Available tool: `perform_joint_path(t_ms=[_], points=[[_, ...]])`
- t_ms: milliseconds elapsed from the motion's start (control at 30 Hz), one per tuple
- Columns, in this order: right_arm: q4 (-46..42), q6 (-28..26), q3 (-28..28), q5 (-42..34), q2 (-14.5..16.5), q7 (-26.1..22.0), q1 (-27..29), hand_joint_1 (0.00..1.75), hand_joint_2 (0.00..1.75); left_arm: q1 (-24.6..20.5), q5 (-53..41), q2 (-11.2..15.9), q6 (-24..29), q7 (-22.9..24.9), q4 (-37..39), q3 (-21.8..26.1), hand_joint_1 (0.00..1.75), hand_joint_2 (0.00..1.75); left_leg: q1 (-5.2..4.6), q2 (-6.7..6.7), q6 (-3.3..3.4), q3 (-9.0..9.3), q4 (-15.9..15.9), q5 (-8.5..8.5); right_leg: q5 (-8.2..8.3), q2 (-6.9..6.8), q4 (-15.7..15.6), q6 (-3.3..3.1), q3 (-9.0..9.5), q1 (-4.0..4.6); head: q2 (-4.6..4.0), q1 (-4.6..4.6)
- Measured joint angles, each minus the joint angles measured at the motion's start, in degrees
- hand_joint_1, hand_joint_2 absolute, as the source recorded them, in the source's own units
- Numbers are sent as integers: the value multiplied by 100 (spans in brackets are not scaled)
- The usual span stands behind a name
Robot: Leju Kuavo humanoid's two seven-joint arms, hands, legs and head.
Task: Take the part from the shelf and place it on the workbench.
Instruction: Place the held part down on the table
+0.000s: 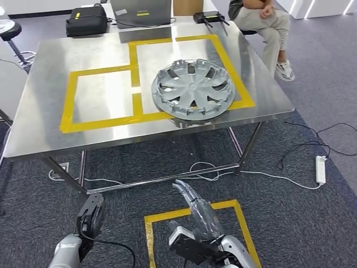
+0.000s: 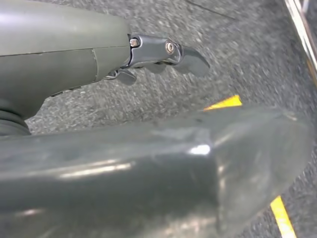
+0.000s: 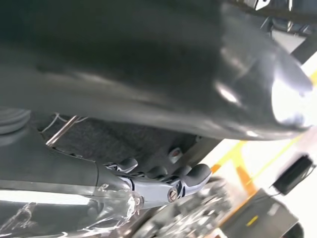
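one hubcap (image 1: 193, 90) flat on one steel bench (image 1: 50, 72), two hands low, left (image 1: 90, 216) curled empty, right (image 1: 198, 209) open, empty

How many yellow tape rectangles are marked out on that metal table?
2: a smaller left rectangle nearer the bench's left end, and a larger right rectangle holding the grey wheel cover, which overlaps its front edge.

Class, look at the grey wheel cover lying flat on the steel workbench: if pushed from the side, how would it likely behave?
The wheel cover lies flat and broad, so it probably slides, not rolls or tips. The workbench looks polished, so it may slide easily. Its thin, slotted spokes suggest a light, slightly flexible part.
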Motion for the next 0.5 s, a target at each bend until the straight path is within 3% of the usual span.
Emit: perform_joint_path(t_ms=[67,133,167,200,233,267,333,367,400,467,500], points=[[3,0,3,1,-2,2,1,0,0,17,0,20,1,-1,5,3,0,0,-16,-94,133,-104,12,101,-127,76,63,57,-37,-35,0,11],[5,-2,4,2,-6,3,2,0,0,5,0,28,1,-3,8,3,0,0,-25,-203,224,-249,11,238,-643,322,550,61,-193,-22,0,33],[7,-3,4,3,-10,3,4,0,0,-1,0,26,1,-5,10,3,0,0,-42,-266,249,-330,12,306,-930,420,930,39,-290,5,0,44],[10,-5,4,6,-15,3,3,0,0,-3,0,22,1,-6,15,2,0,0,-66,-326,272,-412,13,374,-1117,470,1289,9,-362,38,0,55],[15,-7,4,9,-21,3,2,0,0,0,0,19,2,-7,21,2,0,0,-97,-388,289,-495,14,442,-1178,494,1524,-35,-377,72,0,61],[20,-7,4,12,-26,3,2,0,0,3,0,19,2,-7,26,3,0,0,-129,-448,302,-576,15,507,-1117,510,1562,-95,-303,110,0,61],[26,-8,4,16,-30,3,-5,0,0,2,0,22,3,-7,33,4,0,0,-185,-588,314,-733,15,647,-869,624,1039,-274,141,196,0,58],[27,-8,4,17,-31,2,-14,0,0,-2,0,17,3,-7,36,3,0,0,-206,-652,310,-800,15,714,-840,751,633,-372,420,218,0,49],[27,-13,4,18,-32,0,-23,0,0,-6,0,18,4,-7,38,3,0,0,-204,-715,296,-844,7,780,-827,853,300,-417,638,240,0,39],[27,-31,4,28,-35,-5,-41,0,0,-13,0,15,10,-11,47,2,0,0,-166,-817,234,-885,-27,898,-853,941,-12,-426,784,267,0,35],[28,-44,5,38,-36,-9,-47,0,0,-8,-1,31,19,-15,51,2,0,0,-149,-878,191,-894,-64,964,-781,883,-42,-406,761,277,0,43]])
